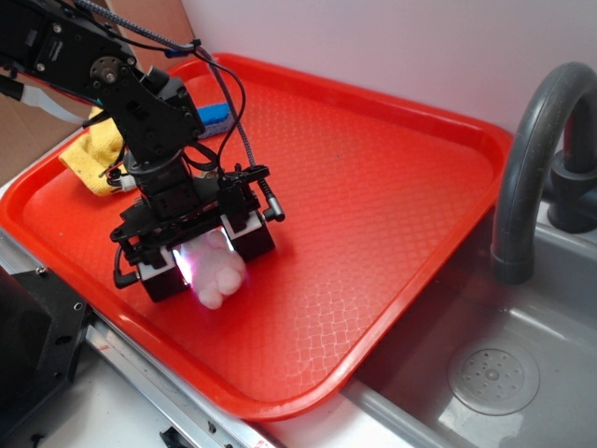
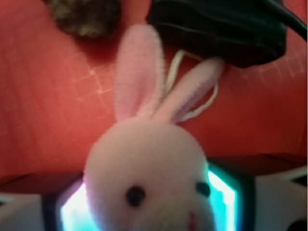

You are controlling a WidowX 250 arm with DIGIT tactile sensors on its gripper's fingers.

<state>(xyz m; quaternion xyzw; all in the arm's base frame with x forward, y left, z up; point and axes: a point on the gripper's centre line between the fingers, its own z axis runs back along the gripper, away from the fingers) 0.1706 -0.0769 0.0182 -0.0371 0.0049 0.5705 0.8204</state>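
The claw is about to pinch a little pink plush bunny by the head. The jaws sit on either side of it with the toy in between. In the wrist view the bunny's face fills the bottom of the shot, and the pads glow bluish-white on both cheeks. Its two ears stick out away from the camera, with a thin white loop of cord by them.

The bunny is low over the near-left part of a red tray. I honestly can't tell if its bottom is touching the tray or just above it.

My read on handling: it's soft, very light and squishy. It'll give under the jaws rather than slip, and there's nothing to break. The round head looks like the sane place to grab it. The ears are floppy and would just fold.

Further out, a yellow cloth and something blue sit at the tray's far-left corner behind the arm. The wrist view also shows a dark fuzzy blob and a black object past the ears, too blurry to name. Right of the tray is a grey sink with a dark faucet.
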